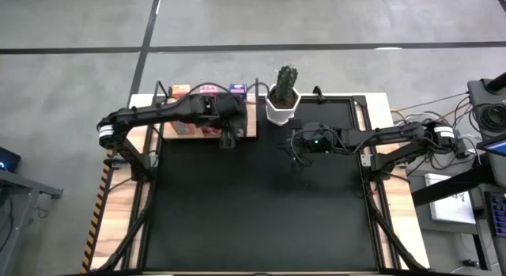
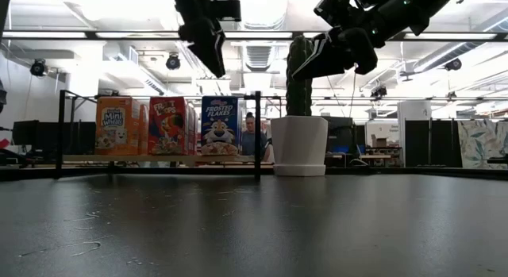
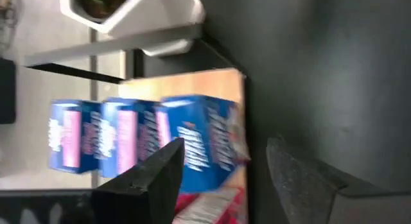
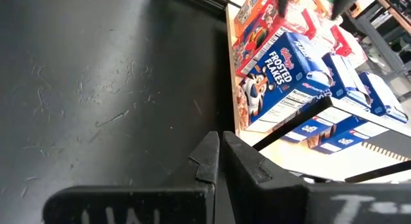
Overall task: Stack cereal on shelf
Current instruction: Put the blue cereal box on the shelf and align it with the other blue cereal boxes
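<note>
I have the left gripper (image 1: pixel 230 140) raised over the near edge of the shelf (image 1: pixel 251 126), its fingers (image 3: pixel 151 179) spread apart with nothing between them. From its wrist camera I look down on the blue cereal boxes (image 3: pixel 138 137) standing in a row at the shelf's right end, and the wood edge meets the black mat (image 1: pixel 253 205) right beside them. At table height the shelf shows three rows facing me: orange boxes (image 2: pixel 115 126) toward its left end, red boxes (image 2: pixel 168 125) in the middle, blue boxes (image 2: pixel 220 125) toward its right end, all upright and packed close between the thin black posts (image 2: pixel 258 134). The potted cactus (image 1: pixel 282 98) sits just beside the shelf's right end, at the far edge of the surface (image 1: pixel 381 102). The right gripper (image 1: pixel 299 148) hangs above the mat near the pot, on its near side, fingers pressed together and holding nothing. The mat is bare across the middle and along the whole near edge of the surface, so there is plenty of room toward me; the tight spots are the shelf posts and the pot at the far edge.
</note>
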You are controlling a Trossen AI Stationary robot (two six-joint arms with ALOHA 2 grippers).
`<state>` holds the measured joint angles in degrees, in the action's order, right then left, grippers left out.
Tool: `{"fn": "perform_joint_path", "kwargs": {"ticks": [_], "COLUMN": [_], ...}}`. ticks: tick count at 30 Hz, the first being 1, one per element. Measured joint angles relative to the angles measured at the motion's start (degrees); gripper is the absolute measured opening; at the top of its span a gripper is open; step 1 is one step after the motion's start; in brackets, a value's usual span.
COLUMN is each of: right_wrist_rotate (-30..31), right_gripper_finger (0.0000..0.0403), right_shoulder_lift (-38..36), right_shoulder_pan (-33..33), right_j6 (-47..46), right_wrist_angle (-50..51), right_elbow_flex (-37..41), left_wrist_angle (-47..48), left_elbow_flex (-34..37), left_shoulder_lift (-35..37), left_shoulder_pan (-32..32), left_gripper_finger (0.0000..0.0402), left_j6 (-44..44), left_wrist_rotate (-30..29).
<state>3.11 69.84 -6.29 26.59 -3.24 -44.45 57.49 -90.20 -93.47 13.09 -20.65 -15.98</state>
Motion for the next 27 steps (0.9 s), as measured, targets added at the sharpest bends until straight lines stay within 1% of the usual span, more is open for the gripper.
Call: {"fn": "perform_joint_path", "kwargs": {"ticks": [2,5,8,13,16,21,27], "right_wrist_rotate": [0.0,0.02,0.02,0.0,0.0,0.0,0.0], "right_gripper_finger": [0.0011,0.0011,0.0011,0.0011,0.0011,0.0011,0.0011], "right_shoulder_lift": [0.0,0.0,-0.02,0.0,0.0,0.0,0.0], "right_shoulder_pan": [-0.01,-0.02,-0.02,-0.02,-0.01,0.0,-0.02], "right_j6": [0.13,0.43,0.44,0.52,0.5,0.62,0.66], "right_wrist_angle": [0.0,-0.05,-0.22,-0.44,-0.44,-0.46,-0.48], "right_elbow_flex": [0.0,0.0,-0.01,-0.02,0.0,-0.01,-0.02], "left_wrist_angle": [1.55,3.51,4.88,3.25,-0.36,-3.97,-5.94], "left_elbow_flex": [0.59,2.34,4.45,8.92,11.63,13.68,14.71], "left_shoulder_lift": [0.08,0.23,0.59,0.72,0.72,0.72,0.72], "left_shoulder_pan": [-1.48,-3.61,-4.95,-4.82,-3.93,-2.22,-0.71], "left_gripper_finger": [0.0192,0.0161,0.0126,0.0065,0.0037,0.0006,0.0002], "left_j6": [1.03,2.47,3.31,3.64,3.0,2.76,2.96], "left_wrist_rotate": [-0.52,-3.29,-4.01,-4.82,-6.37,-8.42,-9.67]}}
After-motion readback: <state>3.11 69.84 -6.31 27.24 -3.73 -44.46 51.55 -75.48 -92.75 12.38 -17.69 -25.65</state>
